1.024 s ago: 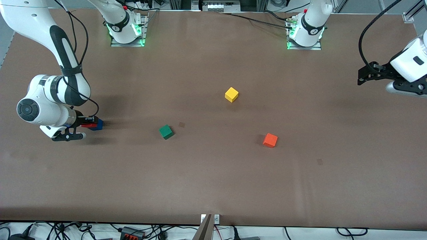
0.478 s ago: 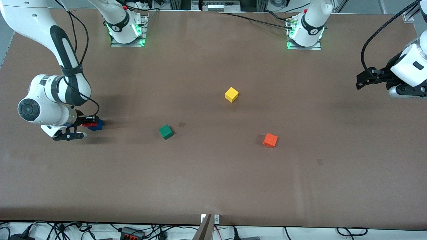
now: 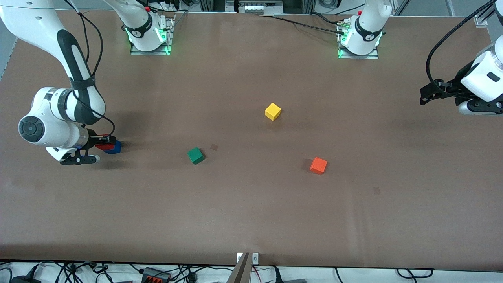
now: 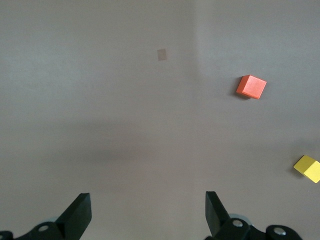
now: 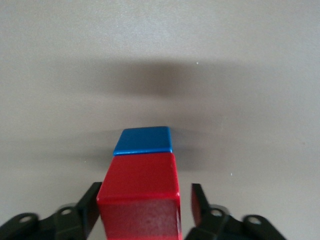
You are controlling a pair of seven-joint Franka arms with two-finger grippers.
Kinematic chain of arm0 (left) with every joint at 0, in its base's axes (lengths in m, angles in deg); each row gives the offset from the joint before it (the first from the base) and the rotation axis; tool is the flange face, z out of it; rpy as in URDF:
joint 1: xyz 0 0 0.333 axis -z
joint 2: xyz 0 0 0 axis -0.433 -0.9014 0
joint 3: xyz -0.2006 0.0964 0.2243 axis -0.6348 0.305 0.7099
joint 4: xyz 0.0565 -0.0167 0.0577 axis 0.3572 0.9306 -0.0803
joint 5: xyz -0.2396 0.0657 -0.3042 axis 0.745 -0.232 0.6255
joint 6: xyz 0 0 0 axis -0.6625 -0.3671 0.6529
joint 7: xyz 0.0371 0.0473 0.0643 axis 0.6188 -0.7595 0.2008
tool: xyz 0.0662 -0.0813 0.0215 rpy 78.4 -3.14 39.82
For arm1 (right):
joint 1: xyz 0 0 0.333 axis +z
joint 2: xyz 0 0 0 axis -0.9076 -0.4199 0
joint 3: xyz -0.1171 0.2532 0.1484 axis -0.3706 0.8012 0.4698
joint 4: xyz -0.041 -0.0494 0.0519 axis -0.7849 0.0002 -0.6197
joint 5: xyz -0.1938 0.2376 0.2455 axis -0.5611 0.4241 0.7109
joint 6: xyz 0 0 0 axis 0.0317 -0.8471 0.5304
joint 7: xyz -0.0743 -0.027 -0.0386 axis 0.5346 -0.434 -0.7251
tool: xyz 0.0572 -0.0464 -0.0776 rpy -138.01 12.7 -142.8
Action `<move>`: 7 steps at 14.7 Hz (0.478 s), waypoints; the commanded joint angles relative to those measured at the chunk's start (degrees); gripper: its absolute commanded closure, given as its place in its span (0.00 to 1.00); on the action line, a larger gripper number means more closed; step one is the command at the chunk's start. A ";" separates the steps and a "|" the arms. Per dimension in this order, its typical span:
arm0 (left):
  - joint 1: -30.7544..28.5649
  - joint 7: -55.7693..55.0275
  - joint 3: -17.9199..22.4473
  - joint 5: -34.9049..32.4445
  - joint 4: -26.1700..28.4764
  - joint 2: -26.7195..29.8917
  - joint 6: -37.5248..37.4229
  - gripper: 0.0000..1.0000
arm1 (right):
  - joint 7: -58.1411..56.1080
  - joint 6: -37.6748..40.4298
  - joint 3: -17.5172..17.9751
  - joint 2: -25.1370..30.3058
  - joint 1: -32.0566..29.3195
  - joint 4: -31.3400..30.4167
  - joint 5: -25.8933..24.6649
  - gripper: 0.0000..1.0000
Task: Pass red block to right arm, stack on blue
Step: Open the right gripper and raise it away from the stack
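Note:
The red block (image 3: 104,147) (image 5: 142,185) rests on top of the blue block (image 3: 116,147) (image 5: 144,140) near the right arm's end of the table. My right gripper (image 3: 101,144) (image 5: 145,210) straddles the red block with its jaws open. One of its fingers (image 5: 199,202) stands clear of the block with a visible gap, while the other sits close against the block's side. My left gripper (image 3: 426,94) (image 4: 147,212) hangs open and empty over the left arm's end of the table.
A green cube (image 3: 195,155) lies near the table's middle. A yellow cube (image 3: 272,111) (image 4: 307,168) sits nearer the bases. An orange cube (image 3: 318,165) (image 4: 251,86) lies toward the left arm's end.
The right gripper's jaws have parted from the red block, which stays on the blue one. The left arm turned slightly, then held still.

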 commanded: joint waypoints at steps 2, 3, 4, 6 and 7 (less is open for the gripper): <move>-0.24 -0.55 -0.15 0.39 0.67 1.30 -0.50 0.00 | 5.63 7.64 1.03 2.57 0.07 4.17 -0.71 0.00; -0.15 -0.64 -0.15 0.39 0.58 1.30 -0.50 0.00 | 5.54 10.19 1.04 2.57 0.16 6.28 -0.62 0.00; -0.15 -0.81 -0.24 0.39 0.58 1.30 -0.50 0.00 | 5.19 12.57 1.04 2.57 0.07 9.09 -0.45 0.00; -0.15 -0.90 -0.33 0.39 0.58 1.30 -0.59 0.00 | 5.19 18.01 1.12 2.57 0.33 14.97 -0.18 0.00; -0.15 -0.90 -0.33 0.39 0.58 1.30 -0.59 0.00 | 5.28 21.08 1.12 2.49 0.60 18.14 -0.09 0.00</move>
